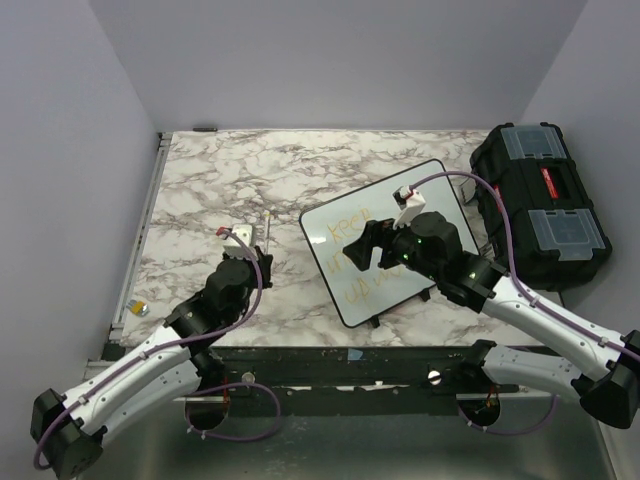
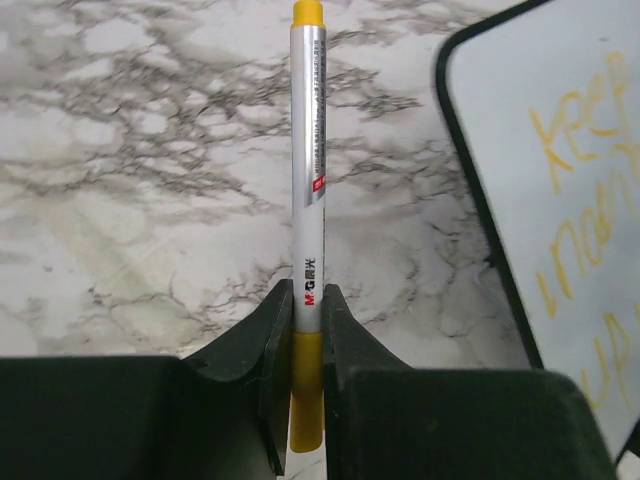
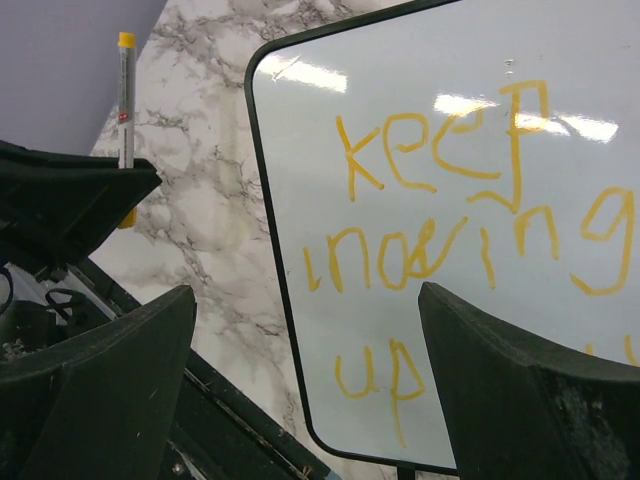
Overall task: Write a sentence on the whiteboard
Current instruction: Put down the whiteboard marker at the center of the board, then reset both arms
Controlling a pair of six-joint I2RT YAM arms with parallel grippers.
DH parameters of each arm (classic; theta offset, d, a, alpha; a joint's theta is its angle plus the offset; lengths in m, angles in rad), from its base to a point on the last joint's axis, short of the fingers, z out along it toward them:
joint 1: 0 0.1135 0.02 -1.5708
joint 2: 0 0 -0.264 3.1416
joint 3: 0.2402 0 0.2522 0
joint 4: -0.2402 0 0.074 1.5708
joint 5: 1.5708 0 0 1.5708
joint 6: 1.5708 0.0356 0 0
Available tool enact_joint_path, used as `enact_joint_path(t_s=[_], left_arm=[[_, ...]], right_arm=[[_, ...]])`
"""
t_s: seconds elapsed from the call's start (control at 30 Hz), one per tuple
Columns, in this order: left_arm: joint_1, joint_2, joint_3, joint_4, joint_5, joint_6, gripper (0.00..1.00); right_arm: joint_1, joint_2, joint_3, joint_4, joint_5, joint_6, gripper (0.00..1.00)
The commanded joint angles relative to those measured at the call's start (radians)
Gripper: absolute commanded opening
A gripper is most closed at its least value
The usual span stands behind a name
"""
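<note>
From above, the right arm [image 1: 470, 275] hides much of the yellow-orange handwritten sentence [image 1: 350, 230]. A tiny yellowish object [image 1: 141, 308] beside the counter [image 1: 220, 180] is unidentifiable.

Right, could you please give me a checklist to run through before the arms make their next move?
1. Grip on the marker: ok, the left gripper is shut on its barrel.
2. The right gripper is empty: ok, jaws wide open over the whiteboard, nothing between them.
3. The sentence is written: ok, three yellow lines read "keep moving up" and more letters, partly hidden by the right gripper.
4. Tip of the marker off the whiteboard: ok, it is over the marble table, left of the board.
5. Cap on the marker: cannot tell; both ends show yellow.
</note>
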Motion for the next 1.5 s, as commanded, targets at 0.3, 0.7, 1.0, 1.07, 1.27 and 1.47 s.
enact_joint_path(t_s=[0.3,0.7,1.0,1.07,1.27,1.47], left_arm=[[0.235,0.333,-0.029,0.004,0.137,-0.328,0.00],[0.267,0.404,-0.046,0.056,0.147,-0.369,0.29],[0.276,0.326,-0.061,0.053,0.142,-0.358,0.76],[0.277,0.305,-0.040,0.032,0.162,-0.334,0.78],[0.278,0.242,0.052,-0.088,0.168,-0.254,0.80],[0.277,0.192,0.137,-0.212,0.187,-0.226,0.80]], right_arm=[[0.007,0.007,-0.006,-0.007,0.024,0.021,0.95],[0.007,0.004,-0.026,0.002,0.040,0.018,0.95],[0.007,-0.027,-0.049,0.018,0.074,0.015,0.95],[0.007,-0.041,-0.051,0.028,0.076,0.005,0.95],[0.007,-0.092,-0.054,0.067,0.080,-0.025,0.95],[0.008,-0.126,-0.034,0.083,0.089,-0.024,0.95]])
